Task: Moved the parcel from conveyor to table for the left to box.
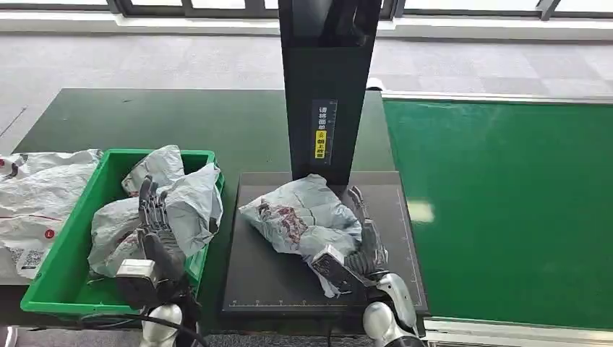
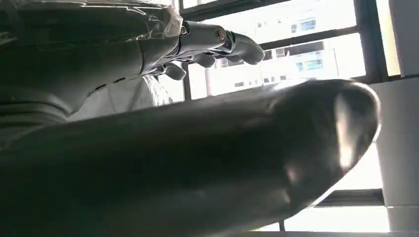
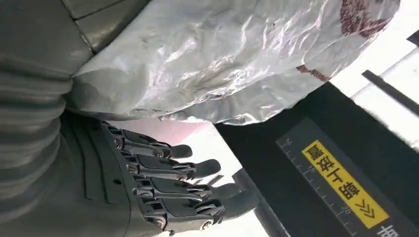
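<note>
At the far left, loose white plastic mailers lie on the dark green table beside the green plastic crate, which already holds crumpled grey bags. My left hand hovers over that crate, fingers spread and holding nothing, I judge ready to box. The crumpled grey poly parcel with dark red print rests on the black scanning platform. My right hand lies against its right side, fingers straight and apart, not gripping, near the green conveyor belt.
</note>
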`<act>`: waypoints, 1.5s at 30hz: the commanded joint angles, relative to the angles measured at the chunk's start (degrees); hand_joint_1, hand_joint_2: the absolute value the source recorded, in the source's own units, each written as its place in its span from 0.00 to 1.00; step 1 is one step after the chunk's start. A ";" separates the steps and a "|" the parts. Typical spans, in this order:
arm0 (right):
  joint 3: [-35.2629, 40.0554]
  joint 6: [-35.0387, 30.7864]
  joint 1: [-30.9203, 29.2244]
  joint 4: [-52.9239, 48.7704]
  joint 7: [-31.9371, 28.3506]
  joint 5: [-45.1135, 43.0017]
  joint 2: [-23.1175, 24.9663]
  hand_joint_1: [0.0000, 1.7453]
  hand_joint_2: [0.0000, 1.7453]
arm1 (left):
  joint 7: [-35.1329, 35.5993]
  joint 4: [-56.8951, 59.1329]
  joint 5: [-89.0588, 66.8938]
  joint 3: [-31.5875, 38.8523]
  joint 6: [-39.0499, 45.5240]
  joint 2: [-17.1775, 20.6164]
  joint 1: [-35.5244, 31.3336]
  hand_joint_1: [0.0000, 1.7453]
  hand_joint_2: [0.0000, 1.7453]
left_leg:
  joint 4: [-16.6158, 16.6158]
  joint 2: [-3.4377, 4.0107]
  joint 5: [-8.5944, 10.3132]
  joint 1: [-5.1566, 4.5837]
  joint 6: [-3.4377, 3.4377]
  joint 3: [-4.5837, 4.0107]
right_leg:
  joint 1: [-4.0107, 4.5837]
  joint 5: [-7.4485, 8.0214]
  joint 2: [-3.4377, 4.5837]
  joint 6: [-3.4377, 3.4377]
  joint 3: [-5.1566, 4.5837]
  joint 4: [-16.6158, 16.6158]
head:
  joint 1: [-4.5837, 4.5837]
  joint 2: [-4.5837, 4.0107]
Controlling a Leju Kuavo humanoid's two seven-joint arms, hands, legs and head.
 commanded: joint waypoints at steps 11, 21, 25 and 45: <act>-0.31 8.61 11.92 -23.61 12.15 9.28 -4.53 0.00 1.00 | 9.30 -1.83 -16.81 -7.89 -0.48 1.87 2.01 0.00 0.00 | -0.09 -0.03 0.03 0.00 -0.01 -0.02 | 0.02 0.02 -0.16 -0.04 0.04 -0.14 | 0.00 0.00; -0.78 9.15 13.65 -27.23 14.98 13.50 -4.20 0.00 1.00 | 9.94 -1.46 -17.94 -7.26 -2.30 0.98 1.30 0.00 0.00 | -0.07 0.03 0.00 0.01 0.00 -0.01 | 0.03 0.01 -0.10 -0.02 0.04 -0.13 | 0.00 0.00; -1.24 9.04 14.27 -29.14 14.51 13.82 -3.77 0.00 1.00 | 10.67 0.02 -21.56 -8.66 -3.58 1.69 0.71 0.00 0.00 | -0.09 0.04 0.01 0.00 0.00 0.01 | 0.02 0.02 -0.10 -0.02 0.05 -0.15 | 0.00 0.00; 3.78 10.69 21.68 -40.79 28.98 35.57 -8.96 0.00 1.00 | 13.20 4.97 -33.43 -13.86 -9.13 2.43 0.51 0.00 0.00 | -0.14 0.08 -0.03 0.00 -0.01 0.08 | 0.02 0.01 -0.06 -0.03 0.11 -0.19 | 0.00 0.00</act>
